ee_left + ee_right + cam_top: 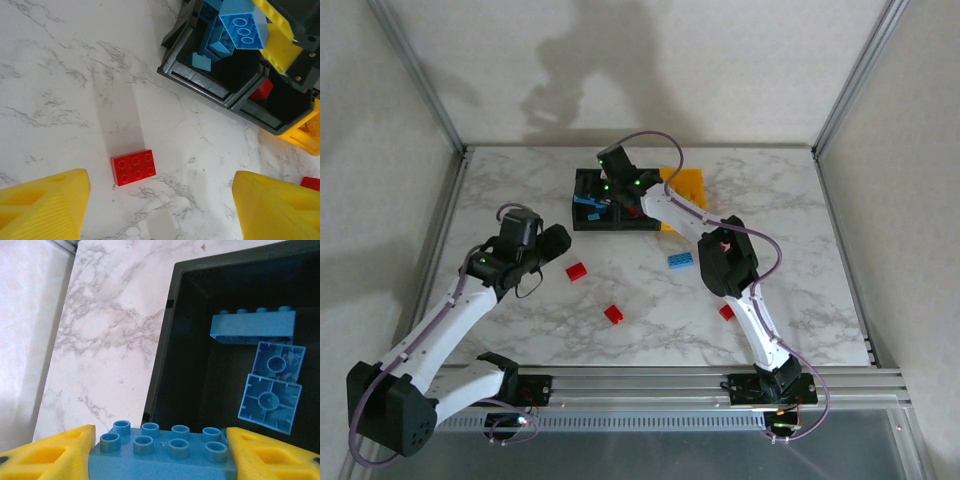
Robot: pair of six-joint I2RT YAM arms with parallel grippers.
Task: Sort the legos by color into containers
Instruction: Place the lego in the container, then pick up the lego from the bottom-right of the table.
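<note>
**Top external view.** The containers (580, 182) stand at the far middle of the marble table (800, 250) as a row of two black bins and a yellow bin (688, 186). The right gripper (610, 195) reaches over the leftmost black bin. The left gripper (560, 245) hangs over the left part of the table. Just beside it lies the nearest red lego (576, 271). A second red lego (613, 313), a third red lego (726, 312) and a loose blue lego (681, 261) lie apart on the bare surface.

**Left wrist view.** The left gripper (160, 215) has its yellow fingers (45, 205) spread wide with nothing between them. The nearest red lego (133, 167) lies flat on the marble, studs up, just ahead of the fingertips and touching neither. The blue-filled bin (200, 82) is farther off. The bin beside it holds a red piece (262, 90).

**Right wrist view.** The right gripper (162, 452) pinches the held blue lego (162, 455), a two-by-four brick with its studs up, between both yellow fingers (275, 455). It is over the blue-filled bin (165, 340). Three blue pieces lie inside the bin — one long brick (252, 325) and two overturned square ones.
</note>
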